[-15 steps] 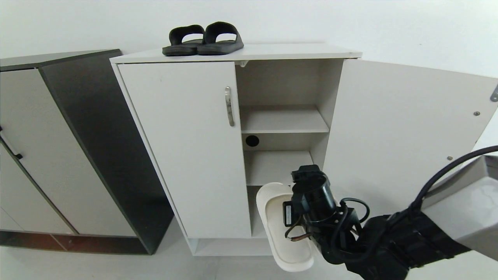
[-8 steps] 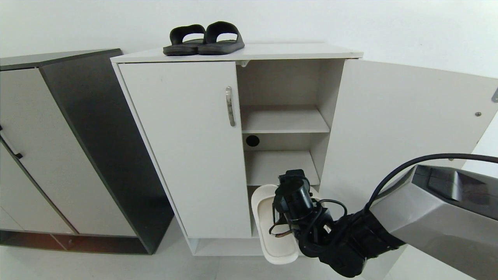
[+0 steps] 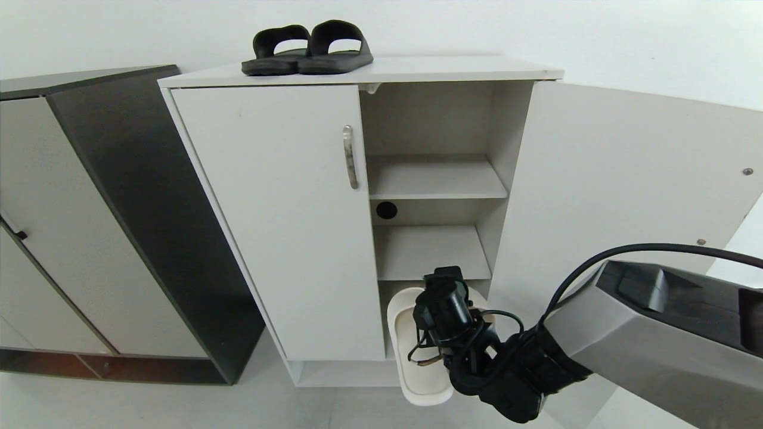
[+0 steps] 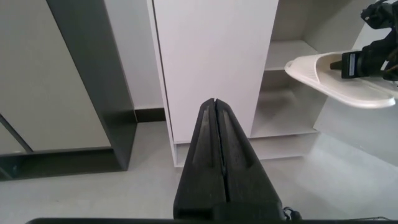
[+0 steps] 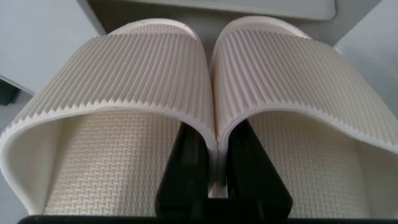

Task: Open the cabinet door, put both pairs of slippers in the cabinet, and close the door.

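Gripping pair of cream ribbed foam slippers (image 5: 118, 74), right pincer (image 5: 216, 134) at open bottom compartment of white wooden cabinet (image 3: 280, 208), left pincer (image 4: 214, 102) closed, empty, facing cabinet, black rubber slippers (image 3: 307, 50) atop cabinet

This looks like a plain room furnished as a home entryway: a white shelved cabinet (image 3: 268, 238) stands against a bare white wall (image 3: 596, 30) on a pale smooth floor (image 3: 149, 408). Just beside it stands a grey cabinet (image 3: 119, 208) (black slippers (image 3: 307, 50) sit on the white one's top).

One slipper pair (image 3: 307, 50) lies on the cabinet (image 3: 465, 67) top, the other pair (image 3: 400, 333) before its lowest compartment.
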### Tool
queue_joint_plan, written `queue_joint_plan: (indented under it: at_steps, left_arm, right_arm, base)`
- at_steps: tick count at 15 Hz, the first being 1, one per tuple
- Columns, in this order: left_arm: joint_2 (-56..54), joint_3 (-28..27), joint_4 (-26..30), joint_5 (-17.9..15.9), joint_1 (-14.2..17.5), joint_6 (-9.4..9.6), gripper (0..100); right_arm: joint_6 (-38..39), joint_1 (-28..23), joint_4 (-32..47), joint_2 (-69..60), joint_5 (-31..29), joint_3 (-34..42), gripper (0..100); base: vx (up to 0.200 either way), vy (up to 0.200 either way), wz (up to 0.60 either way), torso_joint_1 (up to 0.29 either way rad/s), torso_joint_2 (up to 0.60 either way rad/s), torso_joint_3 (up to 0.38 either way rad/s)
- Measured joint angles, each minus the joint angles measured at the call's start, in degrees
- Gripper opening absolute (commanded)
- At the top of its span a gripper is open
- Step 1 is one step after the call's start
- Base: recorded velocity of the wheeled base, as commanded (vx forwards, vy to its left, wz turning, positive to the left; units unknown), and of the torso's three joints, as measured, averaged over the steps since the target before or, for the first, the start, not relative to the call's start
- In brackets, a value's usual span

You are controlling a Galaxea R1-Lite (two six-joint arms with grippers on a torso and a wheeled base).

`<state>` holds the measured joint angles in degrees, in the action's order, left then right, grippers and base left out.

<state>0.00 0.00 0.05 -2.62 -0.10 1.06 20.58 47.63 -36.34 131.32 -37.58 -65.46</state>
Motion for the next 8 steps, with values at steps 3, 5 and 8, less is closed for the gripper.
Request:
queue_joint_plan:
  at_steps: [3, 5, 8]
  left_arm:
    - [0.00, 0.00, 0.02, -0.02, 0.00, 0.00, 0]
    - [0.00, 0.00, 0.05, -0.02, 0.00, 0.00, 0]
    - [0.00, 0.00, 0.02, 0.02, 0.00, -0.02, 0]
  right_arm:
    - [0.05, 0.02, -0.09, 1.04, -1.22, -1.07, 0]
    - [-0.05, -0.04, -1.48, 1.43, -3.01, -1.56, 0]
    - [-3.04, 0.07, -9.23, 1.67, -4.82, -1.10, 0]
  base:
    - [0.000, 0.000, 0.00, 0.004, 0.00, -0.194]
    - [0.000, 0.000, 0.00, 0.007, 0.00, -0.200]
    - [0.000, 0.000, 0.00, -0.001, 0.00, -0.191]
